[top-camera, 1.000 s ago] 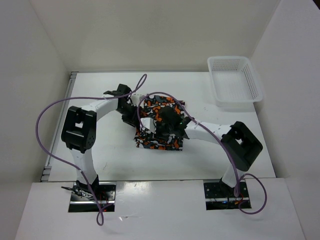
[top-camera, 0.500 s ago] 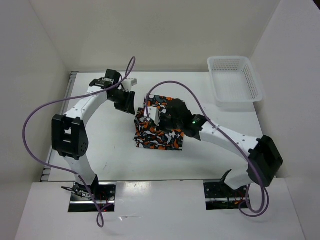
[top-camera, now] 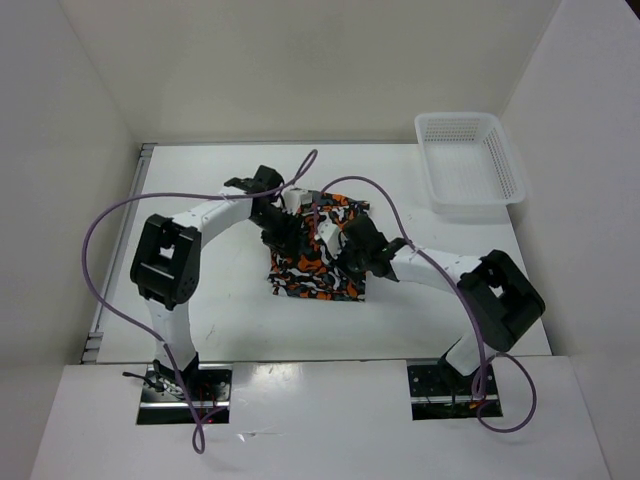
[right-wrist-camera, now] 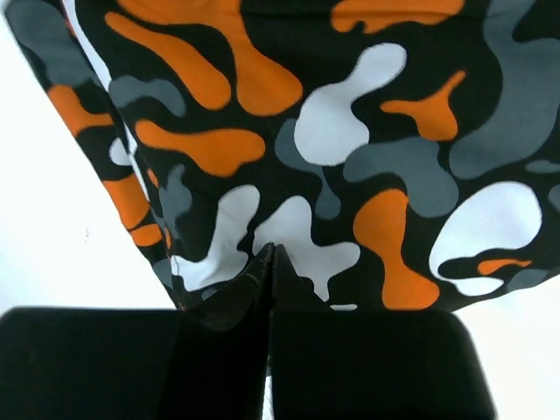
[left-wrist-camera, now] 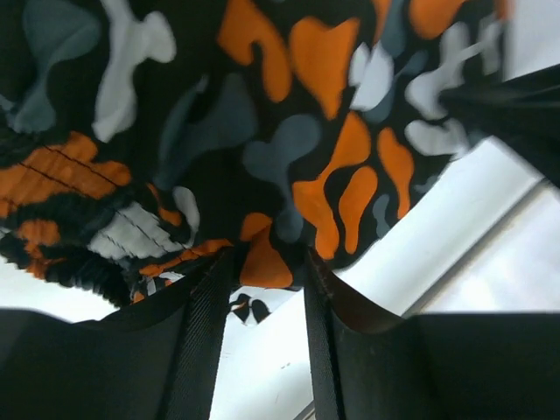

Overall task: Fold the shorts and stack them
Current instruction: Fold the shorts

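Observation:
The shorts (top-camera: 318, 282), printed in orange, white, grey and black, lie folded in a rough rectangle at the table's middle. My left gripper (top-camera: 290, 238) reaches down onto their far left part. In the left wrist view it (left-wrist-camera: 267, 258) is open, with the cloth's edge (left-wrist-camera: 289, 131) sitting between its fingertips and white table showing below. My right gripper (top-camera: 336, 246) comes in from the right over the shorts' right part. In the right wrist view it (right-wrist-camera: 271, 249) is shut, jaws pressed together, tips against the printed cloth (right-wrist-camera: 350, 131).
A white lattice basket (top-camera: 470, 165) stands at the table's far right corner. Purple cables loop from both arms above the table. White walls close in the table on the left, back and right.
The left gripper came back from the far left onto the shorts' far left part. The right gripper closed fully and its arm drew back toward its base.

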Tool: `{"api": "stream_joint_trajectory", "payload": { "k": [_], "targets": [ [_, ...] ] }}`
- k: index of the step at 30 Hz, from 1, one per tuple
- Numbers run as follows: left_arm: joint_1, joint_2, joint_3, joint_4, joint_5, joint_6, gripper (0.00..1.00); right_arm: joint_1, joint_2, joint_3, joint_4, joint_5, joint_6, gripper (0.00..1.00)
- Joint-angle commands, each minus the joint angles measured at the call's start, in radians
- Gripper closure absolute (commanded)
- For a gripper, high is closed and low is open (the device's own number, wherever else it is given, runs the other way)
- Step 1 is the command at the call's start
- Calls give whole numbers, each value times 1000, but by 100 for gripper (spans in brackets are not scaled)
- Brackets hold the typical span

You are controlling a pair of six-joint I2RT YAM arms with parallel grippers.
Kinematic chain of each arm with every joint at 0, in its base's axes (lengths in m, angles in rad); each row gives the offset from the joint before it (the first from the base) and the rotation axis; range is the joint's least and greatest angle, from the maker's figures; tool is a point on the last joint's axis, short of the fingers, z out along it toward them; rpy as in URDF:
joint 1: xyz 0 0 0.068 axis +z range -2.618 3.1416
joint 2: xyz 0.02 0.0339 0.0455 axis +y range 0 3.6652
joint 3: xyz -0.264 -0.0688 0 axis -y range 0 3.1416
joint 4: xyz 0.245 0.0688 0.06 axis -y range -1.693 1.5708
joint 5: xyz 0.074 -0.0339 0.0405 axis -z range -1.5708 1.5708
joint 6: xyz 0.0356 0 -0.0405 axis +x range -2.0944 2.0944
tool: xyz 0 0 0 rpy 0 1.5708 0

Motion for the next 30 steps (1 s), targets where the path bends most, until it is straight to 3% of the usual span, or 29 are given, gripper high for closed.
{"api": "stream_joint_trajectory", "payload": {
  "k": [1,5,12,15,21,30],
  "targets": [
    [-31,20,-38,23,-86,5,55,2,30,-8,50,22,39,100],
    [-31,40,-77,61,-233,5,56,2,66,-26,50,97,1,100],
    [-31,82,-101,104,-345,5,56,-7,120,-5,82,235,-16,99],
    [25,91,-79,118,-358,5,58,-53,167,56,93,244,-27,99],
    [175,152,35,70,-137,5,59,-138,284,244,84,253,-68,99],
    [176,103,81,61,-40,5,53,-138,293,437,84,261,-133,96]
  ]
}}
